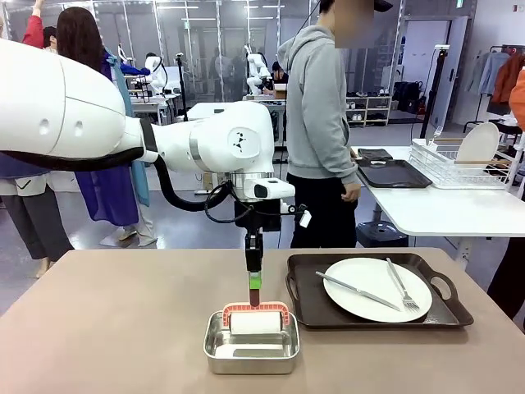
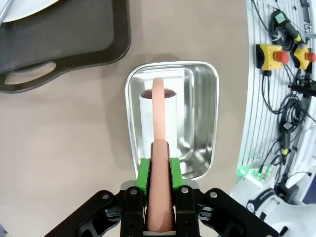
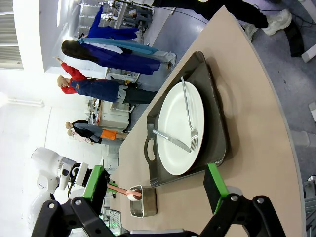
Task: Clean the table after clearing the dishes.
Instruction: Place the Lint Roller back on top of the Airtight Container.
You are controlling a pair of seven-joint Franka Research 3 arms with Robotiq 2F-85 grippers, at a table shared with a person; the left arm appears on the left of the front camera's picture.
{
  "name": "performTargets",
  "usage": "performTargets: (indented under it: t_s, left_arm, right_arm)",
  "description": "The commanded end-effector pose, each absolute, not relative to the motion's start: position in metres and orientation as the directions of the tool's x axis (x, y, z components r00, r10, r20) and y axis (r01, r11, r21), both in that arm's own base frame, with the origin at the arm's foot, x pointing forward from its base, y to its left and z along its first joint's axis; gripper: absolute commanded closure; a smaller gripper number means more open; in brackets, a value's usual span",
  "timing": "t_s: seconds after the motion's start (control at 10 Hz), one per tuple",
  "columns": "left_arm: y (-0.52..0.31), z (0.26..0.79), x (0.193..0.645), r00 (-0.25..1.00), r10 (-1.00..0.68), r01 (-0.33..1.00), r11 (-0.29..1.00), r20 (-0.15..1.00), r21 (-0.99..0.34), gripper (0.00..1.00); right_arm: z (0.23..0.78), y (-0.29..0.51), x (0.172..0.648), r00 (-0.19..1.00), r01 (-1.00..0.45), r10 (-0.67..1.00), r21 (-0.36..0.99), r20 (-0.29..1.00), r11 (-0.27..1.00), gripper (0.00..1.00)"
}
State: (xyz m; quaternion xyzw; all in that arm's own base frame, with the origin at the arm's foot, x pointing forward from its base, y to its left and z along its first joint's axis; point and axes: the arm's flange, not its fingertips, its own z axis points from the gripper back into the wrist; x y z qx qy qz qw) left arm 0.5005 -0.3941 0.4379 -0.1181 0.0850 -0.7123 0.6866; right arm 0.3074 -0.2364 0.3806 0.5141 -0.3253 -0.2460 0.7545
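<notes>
On the brown table [image 1: 115, 328], a white plate [image 1: 377, 289] with a knife [image 1: 357, 291] and a fork [image 1: 402, 287] lies on a dark tray [image 1: 303, 304] at the right. My left gripper [image 1: 254, 281] is shut on the red handle [image 2: 159, 128] of a white roller [image 1: 253, 322], which is being lowered into a metal tin [image 1: 251, 349]. In the left wrist view the green pads [image 2: 143, 174] clamp the handle above the tin [image 2: 197, 123]. My right gripper [image 3: 155, 190] hangs open with nothing in it, off the near end of the tray [image 3: 217, 118] that holds the plate [image 3: 177, 133].
A person in a grey hoodie [image 1: 316, 115] stands at the far side, beside a white table [image 1: 443, 209] carrying dark trays [image 1: 394, 174] and a dish rack [image 1: 459, 164]. Bare tabletop lies left of the tin. Cables and emergency-stop buttons [image 2: 276, 54] sit beyond the table's near edge.
</notes>
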Motion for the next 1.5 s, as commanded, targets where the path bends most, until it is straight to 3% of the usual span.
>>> performTargets:
  t_s: [0.0, 0.4, 0.9, 1.0, 1.4]
  left_arm:
    - [-0.395, 0.434, 0.519, -0.04, -0.999, 0.946, -0.039, 0.006, -0.322, 0.8]
    - [-0.397, 0.406, 0.54, -0.056, -0.998, 0.922, -0.044, -0.02, -0.384, 0.8]
    - [-0.394, 0.407, 0.539, -0.103, -0.995, 0.922, -0.098, 0.007, -0.376, 0.07]
    - [-0.393, 0.408, 0.538, -0.102, -0.995, 0.921, -0.097, 0.005, -0.378, 0.0]
    - [-0.386, 0.411, 0.532, -0.077, -0.997, 0.926, -0.077, 0.016, -0.369, 0.0]
  right_arm:
    - [0.382, -0.235, 0.305, 0.663, 0.027, -0.709, 0.939, 0.239, 0.343, 0.0]
    - [0.382, -0.235, 0.305, 0.663, 0.027, -0.709, 0.939, 0.239, 0.343, 0.0]
    - [0.382, -0.235, 0.305, 0.663, 0.027, -0.709, 0.939, 0.239, 0.343, 0.0]
    - [0.382, -0.235, 0.305, 0.663, 0.027, -0.709, 0.939, 0.239, 0.343, 0.0]
    - [0.382, -0.235, 0.305, 0.663, 0.027, -0.709, 0.939, 0.239, 0.343, 0.0]
